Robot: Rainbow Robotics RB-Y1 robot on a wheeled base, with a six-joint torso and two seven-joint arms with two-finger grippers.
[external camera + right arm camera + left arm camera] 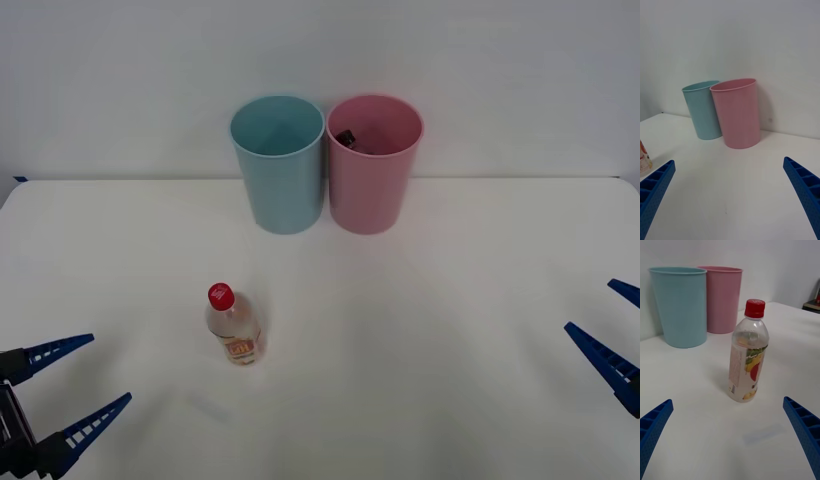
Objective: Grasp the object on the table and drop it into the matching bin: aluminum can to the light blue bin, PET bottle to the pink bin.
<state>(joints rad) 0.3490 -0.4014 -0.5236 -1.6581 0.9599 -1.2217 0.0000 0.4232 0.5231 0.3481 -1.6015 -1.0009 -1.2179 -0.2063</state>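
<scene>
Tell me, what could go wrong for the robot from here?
The PET bottle stands upright, small and apart from the open left gripper, so a clumsy approach could tip it over before the fingers close. The pink bin touches the light blue bin, so a drop slightly off to the side might land in the wrong one. The right gripper waits open at the table's far right edge.
</scene>
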